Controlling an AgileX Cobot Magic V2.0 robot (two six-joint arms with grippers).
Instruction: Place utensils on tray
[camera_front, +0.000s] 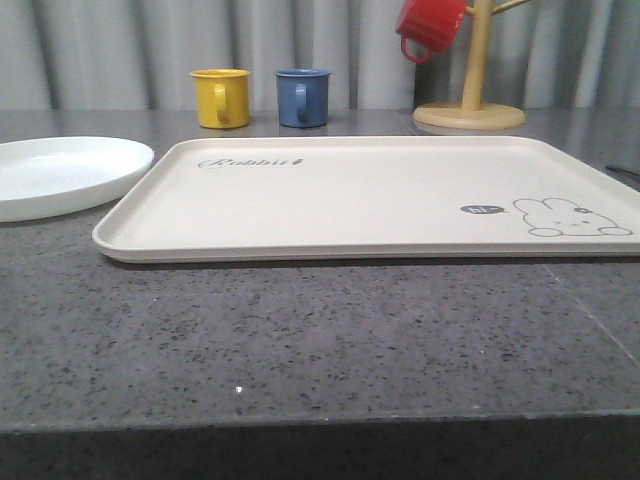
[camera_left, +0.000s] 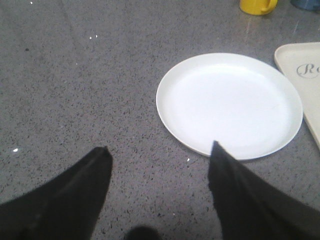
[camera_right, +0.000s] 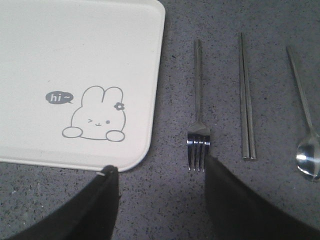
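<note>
While the tray (camera_front: 360, 200) lay mid-table, printed "Rabbit" and "hi~" beside a bunny, fork (camera_right: 198, 107), chopsticks (camera_right: 246, 100) and spoon (camera_right: 305, 117) lay right of it. Both the left gripper (camera_left: 160, 155) and the right gripper (camera_right: 160, 167) gaped empty. The spoon's bowl was partly cut off.

Silver fork (camera_right: 198, 110) and spoon (camera_right: 305, 120) lie flat beside the bare cream tray (camera_right: 75, 50).

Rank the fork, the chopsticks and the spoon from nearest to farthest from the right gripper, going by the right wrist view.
Right gripper, jaws open:
1. Fork, tines beside one jaw, next to the tray.
2. Chopsticks, the middle item.
3. Spoon, outermost from the tray.
</note>
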